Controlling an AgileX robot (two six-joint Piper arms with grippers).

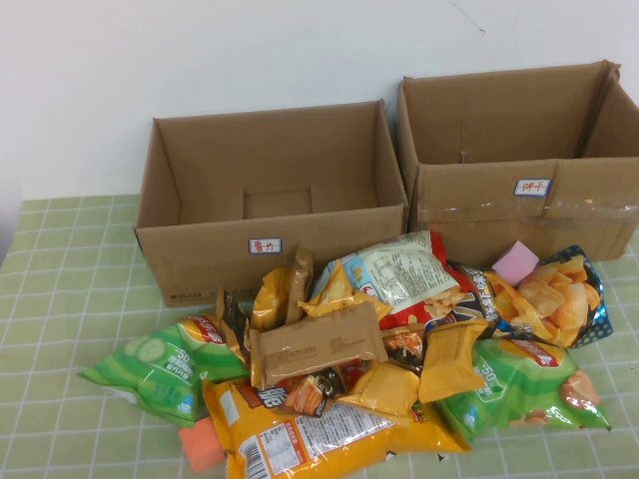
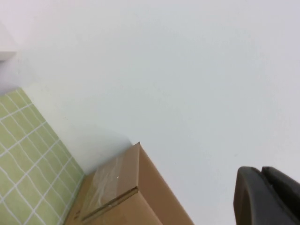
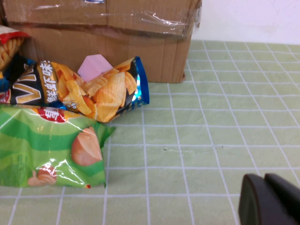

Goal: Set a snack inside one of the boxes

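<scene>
Cucumber Lay's bag (image 1: 160, 367) lies flat on the tabletop (image 1: 70, 289), in front of the lower box (image 1: 268, 200) and at the pile's outer left edge. Judged light, puffy with air, slick film, contents crushable; best pinched at a crimped end seam or its free left corner, gently. The box's white label (image 1: 265, 245) carries red writing, not legible. The taller taped box (image 1: 519, 160) beside it has a red-written label (image 1: 531, 187).

Left hand (image 2: 267, 197) shows only a dark edge, near a box corner; right hand (image 3: 269, 199) high over bare tabletop beside the second green bag (image 3: 51, 150). Open or closed: both closed.
</scene>
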